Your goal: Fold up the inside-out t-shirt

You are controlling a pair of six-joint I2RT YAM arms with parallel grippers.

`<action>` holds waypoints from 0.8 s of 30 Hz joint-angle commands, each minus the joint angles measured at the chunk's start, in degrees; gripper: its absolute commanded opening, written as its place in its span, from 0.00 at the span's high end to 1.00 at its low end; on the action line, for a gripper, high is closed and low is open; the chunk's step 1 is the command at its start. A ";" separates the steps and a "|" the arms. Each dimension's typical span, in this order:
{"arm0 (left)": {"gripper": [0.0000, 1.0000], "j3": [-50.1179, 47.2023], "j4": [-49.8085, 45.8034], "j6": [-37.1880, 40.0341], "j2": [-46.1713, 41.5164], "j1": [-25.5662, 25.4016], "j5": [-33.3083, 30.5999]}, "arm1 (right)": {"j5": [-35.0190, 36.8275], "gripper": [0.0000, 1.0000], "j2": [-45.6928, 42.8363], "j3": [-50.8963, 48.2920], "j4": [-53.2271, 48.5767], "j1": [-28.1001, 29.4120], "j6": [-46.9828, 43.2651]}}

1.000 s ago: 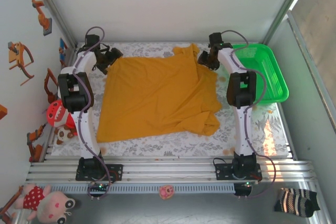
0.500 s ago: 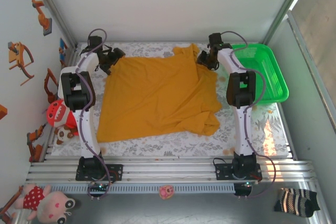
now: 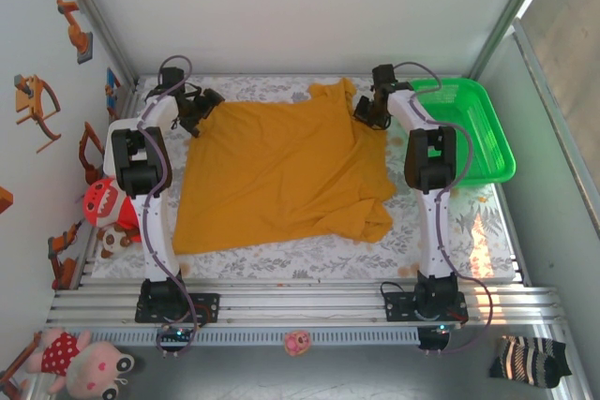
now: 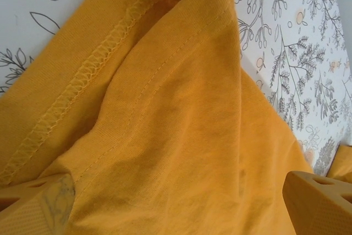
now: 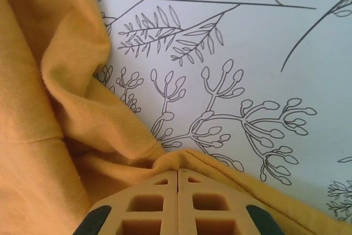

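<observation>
Reaching from the near edge to the far end of the desk [image 3: 281, 256], both arms stand bent at the elbow with their wrists angled inward over the inside-out t-shirt [image 3: 281, 175], which lies spread across the middle of the floral cover, its right side rumpled. The left gripper [image 3: 202, 110] hangs at the shirt's far left corner, jaws spread wide over a stitched seam. The right gripper [image 3: 367, 111] sits low at the far right edge, its fingers [image 5: 159, 196] pressed together and pinching a fold of the fabric, near the green basket [image 3: 502, 138].
</observation>
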 commanded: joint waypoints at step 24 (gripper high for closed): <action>0.03 11.69 -2.38 -0.05 4.86 2.11 3.09 | -11.93 0.62 -9.47 -7.58 15.39 -5.27 2.75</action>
